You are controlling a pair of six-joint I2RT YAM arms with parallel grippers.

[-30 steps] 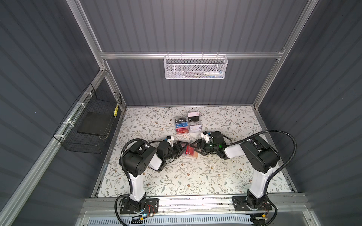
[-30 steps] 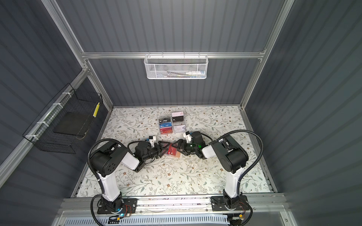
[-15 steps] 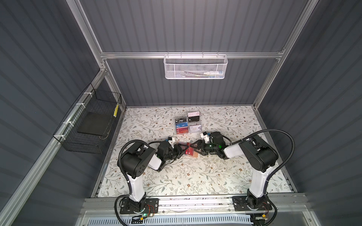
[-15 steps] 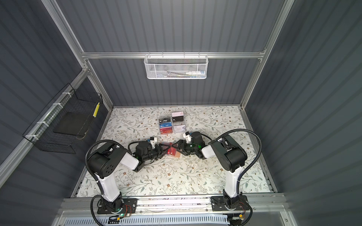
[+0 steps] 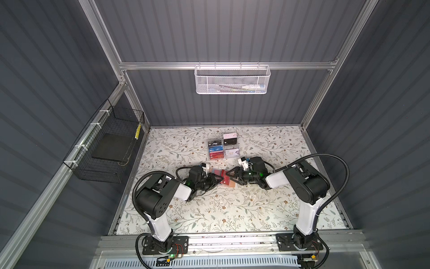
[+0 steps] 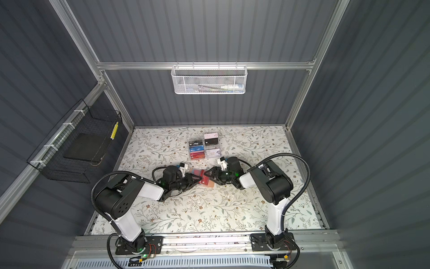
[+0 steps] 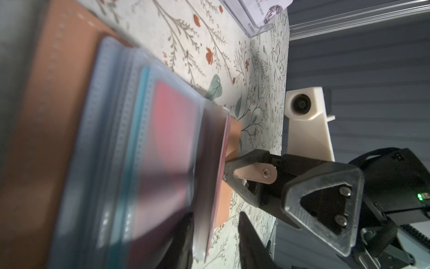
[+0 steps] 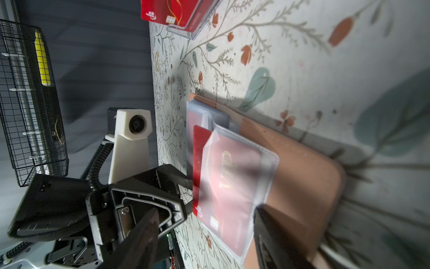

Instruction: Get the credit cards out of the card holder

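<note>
Currently the card holder lies open near the rack; a red card juts from its sleeve, the left end effector straddling that edge, grip unclear; the right end effector gapes apart.

Two high views of the whole cell, and two wrist views facing each other low over the card holder.

In both top views the camera head looks steeply down from over the front rail toward the back wall. It is far enough off to take in the whole table, both arms and the side walls, and the pair differ only by a small sideways shift. The left wrist view sits low and very near the card holder, looking along it at the right gripper and the right arm's camera housing. The right wrist view looks the opposite way across the same holder at the left gripper and the left arm's camera housing. All four views share the holder.
</note>
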